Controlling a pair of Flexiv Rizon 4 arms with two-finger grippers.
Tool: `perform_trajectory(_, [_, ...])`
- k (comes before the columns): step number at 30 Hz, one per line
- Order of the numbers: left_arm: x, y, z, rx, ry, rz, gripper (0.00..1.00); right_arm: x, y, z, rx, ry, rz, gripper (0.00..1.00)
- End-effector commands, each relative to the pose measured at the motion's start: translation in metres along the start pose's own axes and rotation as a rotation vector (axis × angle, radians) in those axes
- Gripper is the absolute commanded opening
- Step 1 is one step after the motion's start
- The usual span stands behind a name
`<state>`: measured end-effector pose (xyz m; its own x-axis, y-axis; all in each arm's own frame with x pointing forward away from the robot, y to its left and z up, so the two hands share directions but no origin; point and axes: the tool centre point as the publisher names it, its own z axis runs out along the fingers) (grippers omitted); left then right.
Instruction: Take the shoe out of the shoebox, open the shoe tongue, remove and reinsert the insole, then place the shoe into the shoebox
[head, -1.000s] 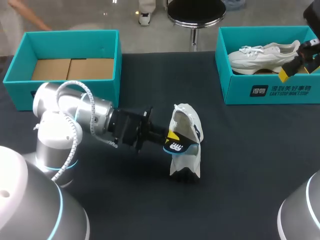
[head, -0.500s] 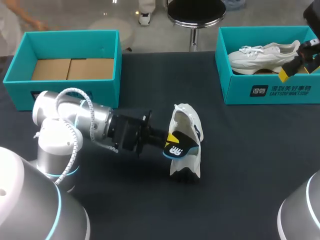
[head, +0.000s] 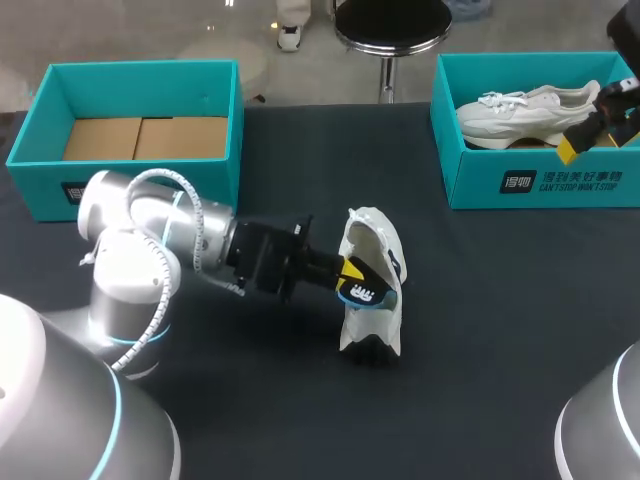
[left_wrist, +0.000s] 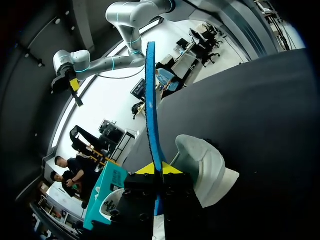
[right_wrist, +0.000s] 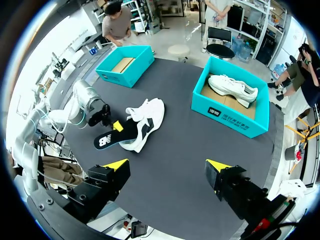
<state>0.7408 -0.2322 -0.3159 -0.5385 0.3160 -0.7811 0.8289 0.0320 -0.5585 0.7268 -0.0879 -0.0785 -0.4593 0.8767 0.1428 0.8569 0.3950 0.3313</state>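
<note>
The dark table (head: 480, 330) carries an empty shoebox (head: 140, 68) at upper left and a second box (head: 540, 180), holding another shoe (head: 530, 110), at upper right. The white shoe (head: 370, 235) lies mid-frame. The insole (head: 365, 292), pinched edge-on in the left gripper (head: 350, 270), has shifted rightward against the shoe's opening, so reinsertion looks under way. The right gripper (right_wrist: 167, 167) hangs spread and empty.
</note>
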Motion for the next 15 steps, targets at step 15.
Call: perform_trajectory(15, [0.0003, 0.0115, 0.0007, -0.052, 0.044, 0.019, 0.0, -0.0007, 0.0026, 0.0008, 0.006, 0.0, 0.0, 1.0])
